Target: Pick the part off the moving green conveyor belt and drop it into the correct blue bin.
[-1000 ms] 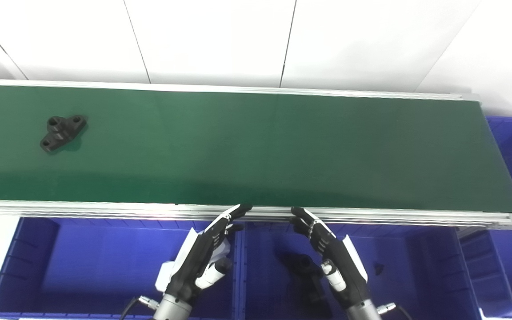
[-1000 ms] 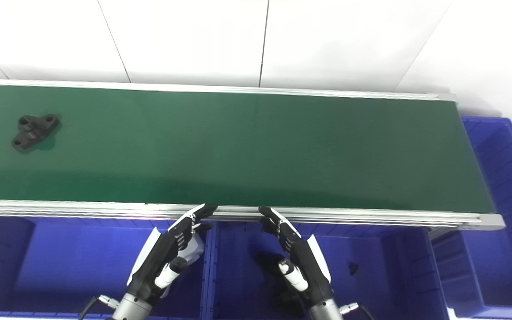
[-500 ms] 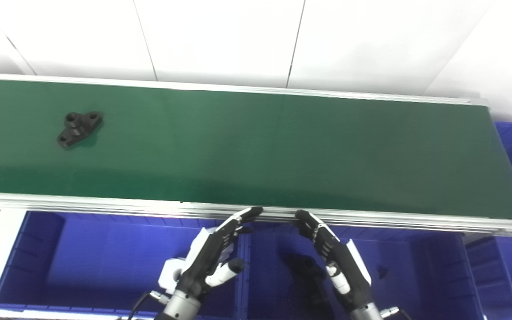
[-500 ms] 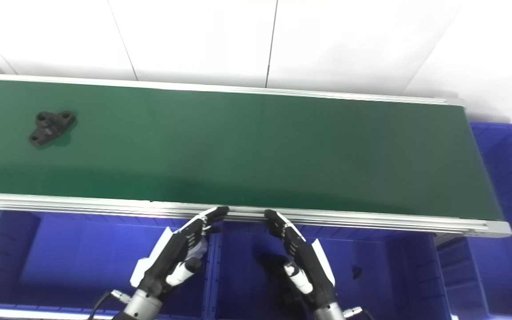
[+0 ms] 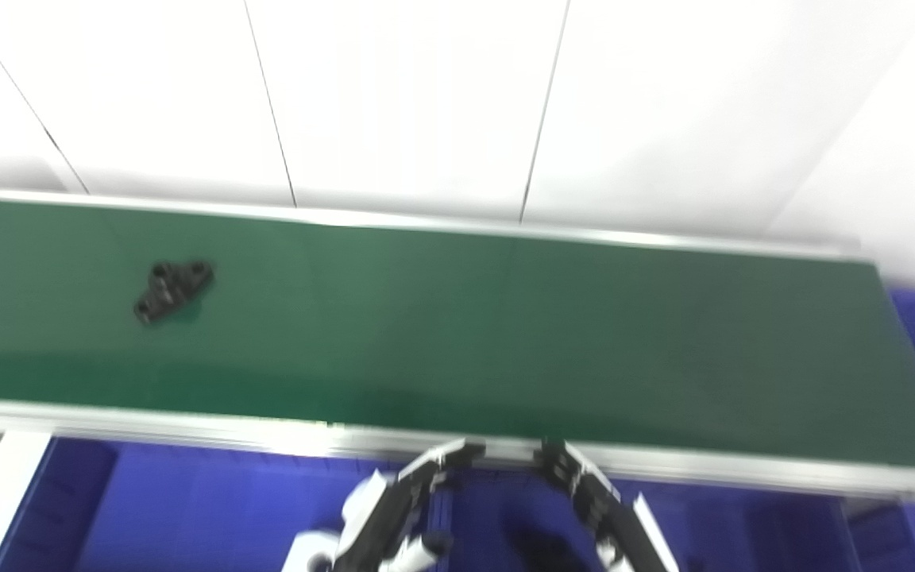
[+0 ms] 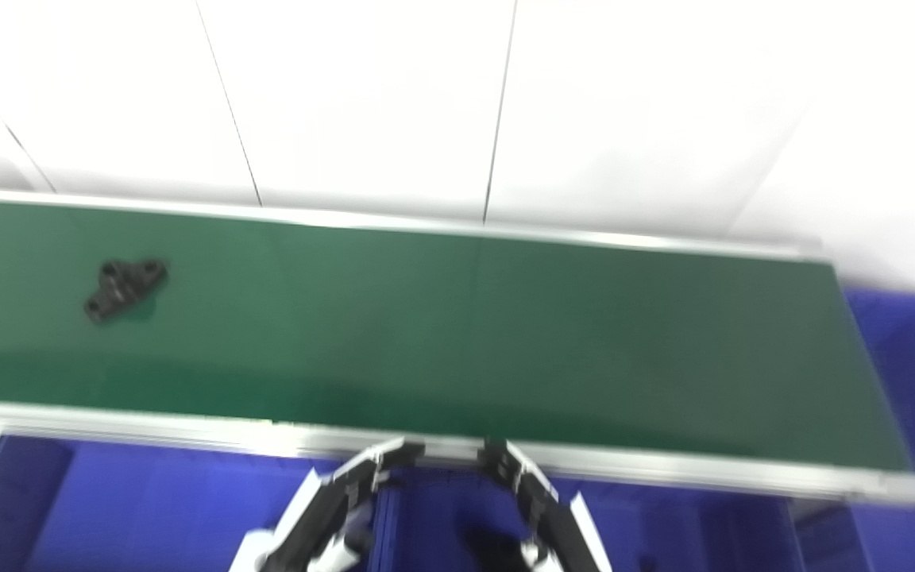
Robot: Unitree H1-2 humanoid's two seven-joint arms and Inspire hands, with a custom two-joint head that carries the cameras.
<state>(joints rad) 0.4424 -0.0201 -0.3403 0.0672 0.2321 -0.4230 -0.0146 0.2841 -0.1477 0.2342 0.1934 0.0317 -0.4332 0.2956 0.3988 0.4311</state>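
A black flanged part (image 5: 172,290) lies on the green conveyor belt (image 5: 457,326) at its far left; it also shows in the right eye view (image 6: 124,289). My left hand (image 5: 398,512) and right hand (image 5: 596,512) are at the picture's bottom, open and empty, fingertips near the belt's near rail, above the blue bins. Both hands are far right of the part. The picture is blurred.
Blue bins (image 5: 187,508) line the near side under the belt's aluminium rail (image 5: 187,425). Another blue bin (image 6: 914,357) stands at the belt's right end. A dark object (image 5: 541,548) lies in the middle bin. White wall panels stand behind.
The camera has tilted up, so the whole scene sits lower in the picture and the hands are mostly cut off. The part has ridden a little to the right on the belt.
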